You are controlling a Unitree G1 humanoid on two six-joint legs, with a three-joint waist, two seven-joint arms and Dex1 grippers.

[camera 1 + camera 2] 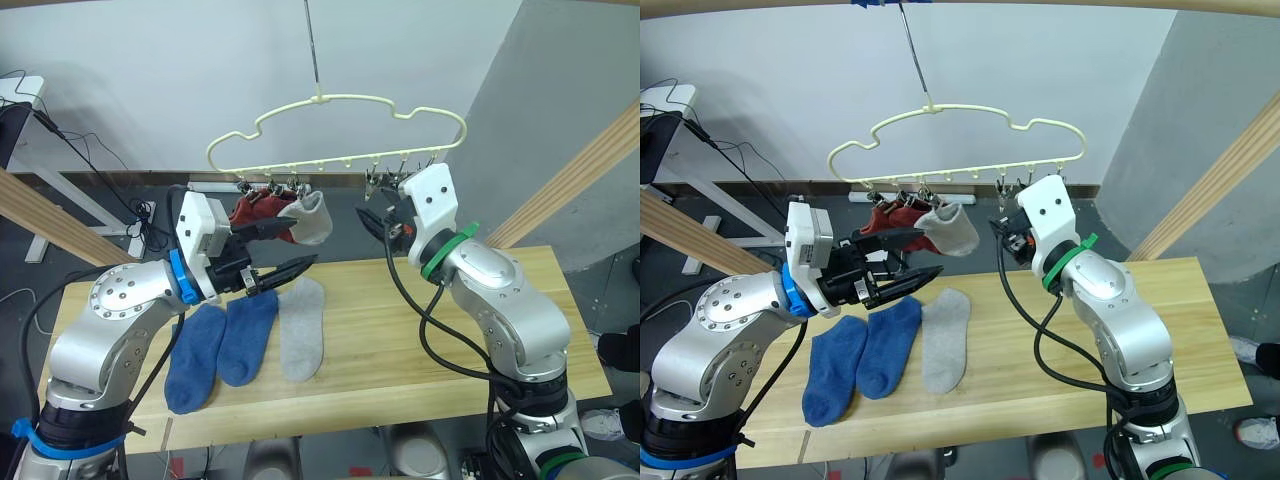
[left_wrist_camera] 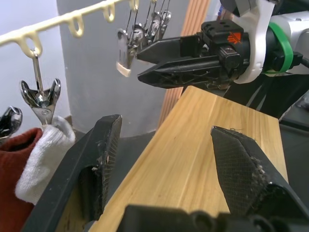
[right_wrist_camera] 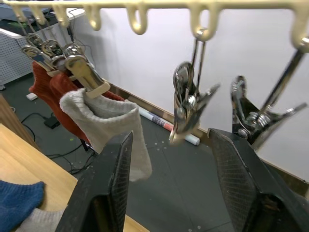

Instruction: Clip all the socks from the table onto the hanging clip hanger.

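On table: three socks.

A robot lab or test room, not a home. A plain plank table stands on a dark floor before bare white and grey walls. Loose black cables trail over the floor at far left, by a white stand. Bare timber beams slant at both sides, and a hanger hangs above as a staged prop.
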